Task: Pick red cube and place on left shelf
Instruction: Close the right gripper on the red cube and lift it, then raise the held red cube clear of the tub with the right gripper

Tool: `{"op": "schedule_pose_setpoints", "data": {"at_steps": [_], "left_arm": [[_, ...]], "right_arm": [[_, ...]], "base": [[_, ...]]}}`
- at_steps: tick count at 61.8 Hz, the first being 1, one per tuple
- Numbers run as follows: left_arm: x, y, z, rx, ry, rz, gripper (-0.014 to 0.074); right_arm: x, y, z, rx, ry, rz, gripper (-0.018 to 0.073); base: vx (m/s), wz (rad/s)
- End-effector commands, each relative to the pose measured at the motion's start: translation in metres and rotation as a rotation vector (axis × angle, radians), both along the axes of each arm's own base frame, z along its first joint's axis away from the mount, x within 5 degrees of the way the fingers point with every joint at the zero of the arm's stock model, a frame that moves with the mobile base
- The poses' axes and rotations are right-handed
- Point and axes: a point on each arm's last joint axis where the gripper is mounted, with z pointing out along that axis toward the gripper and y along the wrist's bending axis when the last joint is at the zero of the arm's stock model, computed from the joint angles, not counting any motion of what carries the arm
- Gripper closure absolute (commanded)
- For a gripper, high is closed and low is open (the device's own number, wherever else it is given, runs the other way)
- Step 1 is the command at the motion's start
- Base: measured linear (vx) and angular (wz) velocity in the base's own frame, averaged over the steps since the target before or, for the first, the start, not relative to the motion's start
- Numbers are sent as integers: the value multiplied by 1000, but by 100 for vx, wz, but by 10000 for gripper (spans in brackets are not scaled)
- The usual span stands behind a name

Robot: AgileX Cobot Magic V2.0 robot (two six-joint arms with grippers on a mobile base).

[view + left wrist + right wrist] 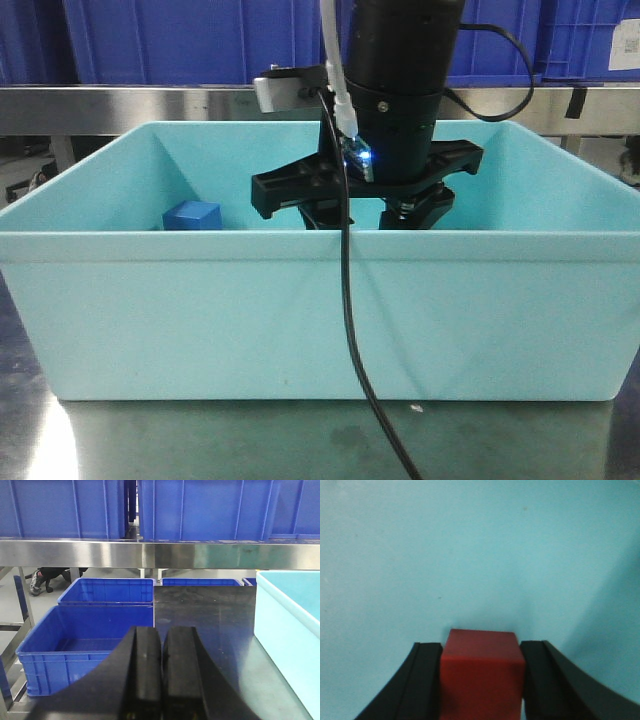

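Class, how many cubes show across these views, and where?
2. The blue cube sits inside the turquoise bin; the red cube is clamped in the right gripper. The bin's wall may hide more.

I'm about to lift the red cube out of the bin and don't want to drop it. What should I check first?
1. Right pincer closed on the red cube: ok, both fingers touch its sides.
2. Cube centred between the fingers: ok.
3. Cube off the floor of the pale teal plastic bin: cannot tell.
4. Small blue cube apart from the right pincer: ok.
5. Left pincer shut, outside the bin: ok.
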Motion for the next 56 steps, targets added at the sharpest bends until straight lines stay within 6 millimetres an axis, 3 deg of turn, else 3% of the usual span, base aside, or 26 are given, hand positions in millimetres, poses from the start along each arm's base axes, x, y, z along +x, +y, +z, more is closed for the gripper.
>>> {"op": "schedule_pose_setpoints", "data": {"at_steps": [1, 5, 14, 28, 38, 44, 56], "left_arm": [[0, 1, 1, -10, -80, 9, 496], [0, 1, 1, -10, -80, 9, 496], [0, 1, 1, -10, -80, 9, 495], [0, 1, 1, -10, -80, 9, 496], [0, 1, 1, -10, -80, 9, 496], [0, 1, 1, -10, -80, 9, 495], [0, 1, 1, -10, -80, 9, 495]], "right_arm": [[3, -3, 30, 48, -89, 2, 348], [2, -3, 31, 47, -87, 1, 393], [1, -4, 45, 68, -115, 1, 398], [-2, -25, 106, 180, -288, -34, 398], [-8, -69, 147, 216, -382, -125, 398], [-11, -103, 162, 194, -427, -198, 398], [-48, -161, 178, 119, -533, -296, 398]], "base": [[0, 0], [0, 0], [0, 0], [0, 0], [0, 0], [0, 0], [0, 0]]}}
